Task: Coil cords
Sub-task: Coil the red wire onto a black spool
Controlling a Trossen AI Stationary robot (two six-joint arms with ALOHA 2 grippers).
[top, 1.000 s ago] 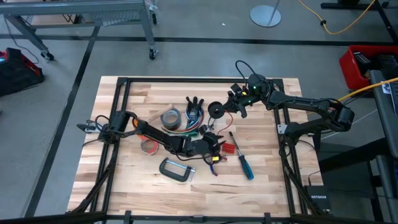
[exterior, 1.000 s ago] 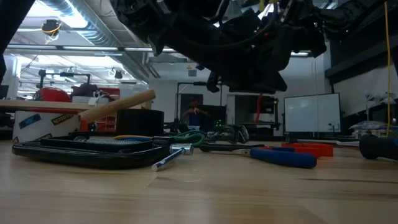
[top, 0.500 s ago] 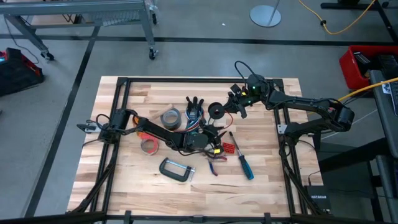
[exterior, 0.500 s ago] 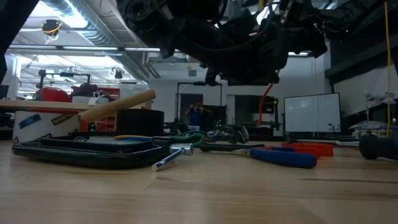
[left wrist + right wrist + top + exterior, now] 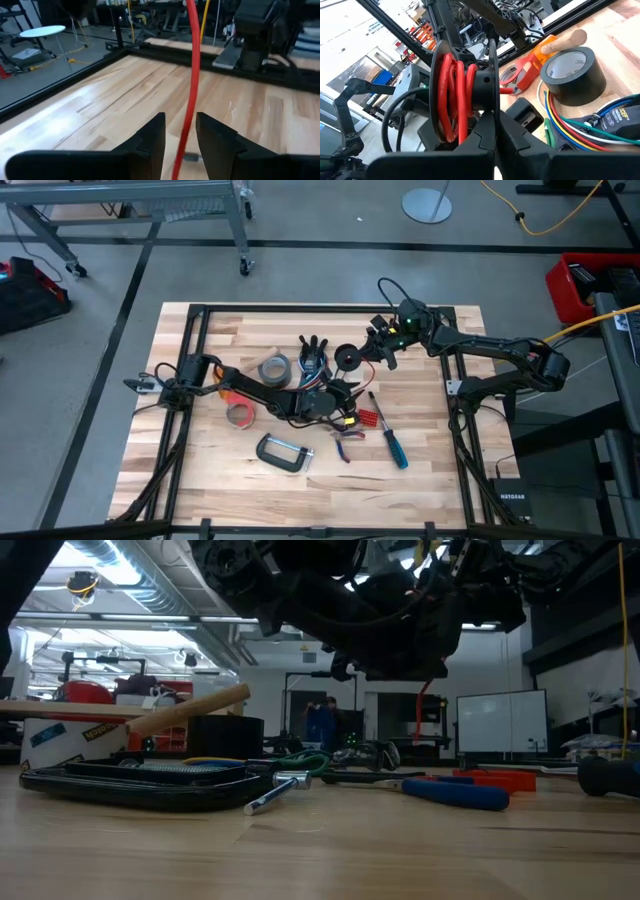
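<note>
A black spool (image 5: 470, 85) wound with red cord (image 5: 451, 95) hangs above the table's middle, and my right gripper (image 5: 494, 127) is shut on it. From the spool (image 5: 346, 357) the red cord (image 5: 193, 70) runs down between the fingers of my left gripper (image 5: 180, 120), which is open and sits just on the near side of the spool (image 5: 340, 393). A bundle of red, blue, green and white cords (image 5: 570, 125) lies on the table under the arms (image 5: 312, 380). My right gripper pinches the rim of the spool's lower flange (image 5: 493, 107) between its two shut fingers. The fingers come roughly level from the table's right side. The spool is lifted clear of the table, its axis roughly upright. My left gripper: the red cord passes through the gap between its fingers (image 5: 150, 140); I cannot tell whether it touches them.
A grey duct tape roll (image 5: 272, 369) and an orange-red tape roll (image 5: 240, 412) lie left of centre. A C-clamp (image 5: 283, 452) sits toward the near edge and a blue-handled screwdriver (image 5: 390, 438) to its right. A black glove (image 5: 313, 348) lies behind the cords.
My left gripper has moved a little toward the table's far edge, closer to the spool, with the red cord still running between its fingers. The right gripper and spool have stayed put.
</note>
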